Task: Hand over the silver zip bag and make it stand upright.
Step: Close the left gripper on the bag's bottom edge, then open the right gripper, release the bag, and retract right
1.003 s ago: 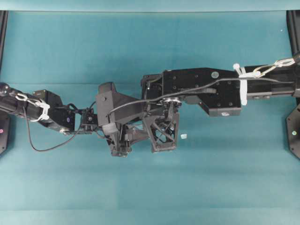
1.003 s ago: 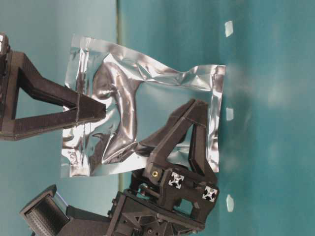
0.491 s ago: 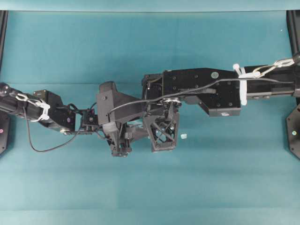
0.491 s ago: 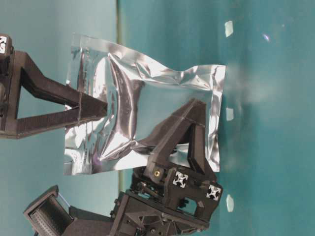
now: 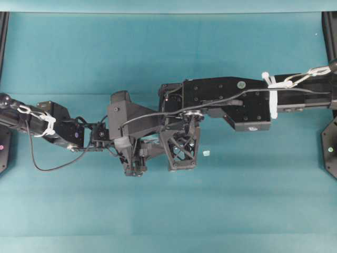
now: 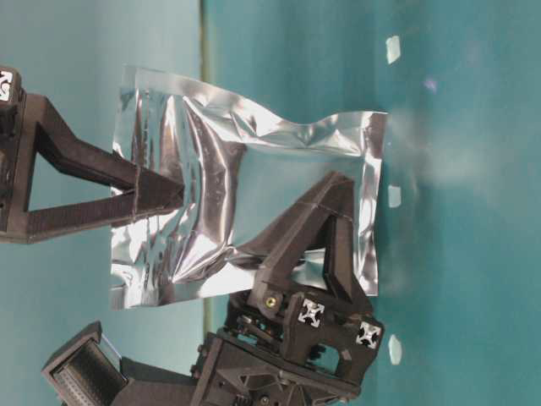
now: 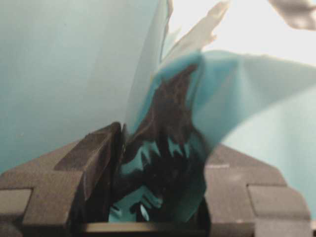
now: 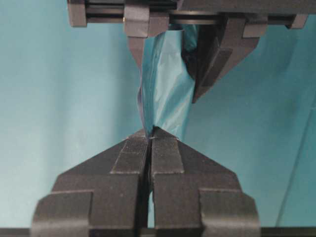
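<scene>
The table-level view is turned on its side, with the table at its right. The silver zip bag (image 6: 254, 169) hangs edge-on to the table, and its lower edge is at the surface. My right gripper (image 6: 180, 196) comes from above and its tips (image 8: 149, 132) are pinched on the bag's upper edge (image 8: 165, 74). My left gripper (image 6: 334, 182) reaches in from the side, shut on the bag. The foil (image 7: 168, 123) fills the space between its fingers (image 7: 94, 153). From overhead, both grippers (image 5: 138, 158) (image 5: 181, 150) meet at the middle and hide the bag.
A tiny pale bit (image 5: 206, 153) lies on the teal table just right of the grippers. More pale bits (image 6: 393, 46) (image 6: 393, 347) show in the table-level view. Black frame posts (image 5: 329, 142) (image 5: 3, 147) stand at both side edges.
The left fingers have drawn in on the bag and its foil has creased differently, with the dark bulge flattened. The right gripper still pinches the top edge. Both arms barely moved.
</scene>
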